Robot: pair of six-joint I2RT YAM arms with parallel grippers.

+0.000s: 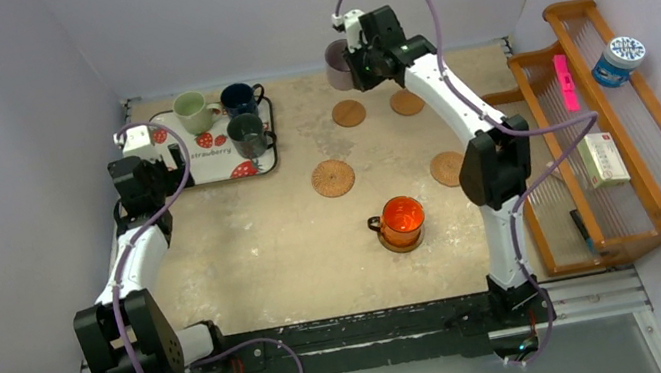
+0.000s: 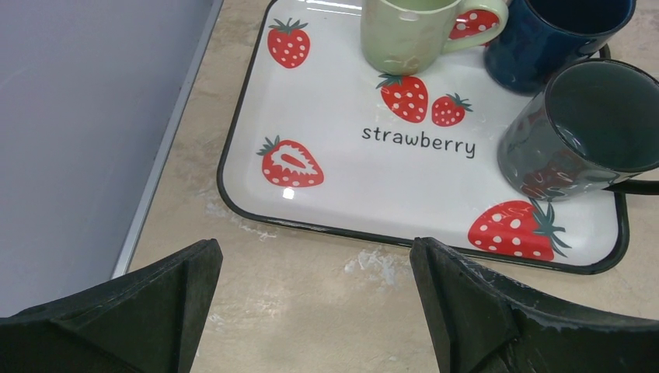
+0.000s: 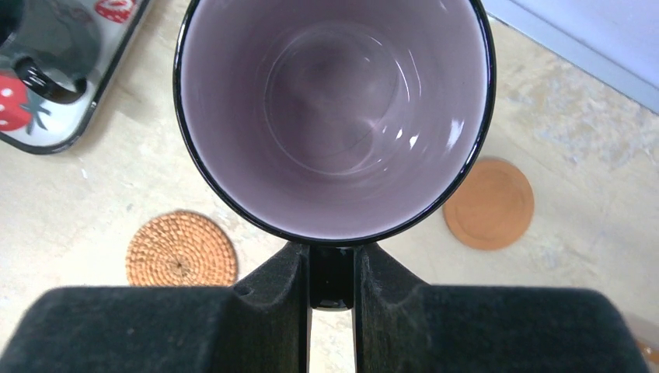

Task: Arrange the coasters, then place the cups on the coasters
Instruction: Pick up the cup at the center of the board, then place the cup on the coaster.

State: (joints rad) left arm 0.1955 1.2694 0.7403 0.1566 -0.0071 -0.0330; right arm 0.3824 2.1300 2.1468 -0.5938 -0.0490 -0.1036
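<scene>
The right gripper [image 3: 332,268] is pinching the handle of the mauve cup [image 3: 334,101] between narrow jaws and is holding the cup upright, apparently lifted, over the far part of the table [image 1: 266,248]. I am judging that the cup is going to a free coaster. The left tan coaster [image 1: 349,113] is lying just beside the cup and the right tan coaster [image 1: 407,102] is near it. Because only the handle is being held, the cup may be swinging around it, so it is better to lower slowly. The base should be centred over the disc, and the jaws should open only when the cup is standing flat.

The back wall is standing close behind the cup, so there is little room there. The wooden rack [image 1: 650,184] is closing the right side. The tray [image 2: 342,179] with three cups is filling the far left corner, and the left gripper [image 2: 315,260] is hovering at its near edge with jaws wide and holding nothing. The open room is lying in the middle, between the two woven coasters [image 1: 333,178] and behind the orange cup [image 1: 402,220], which is sitting on its coaster.
</scene>
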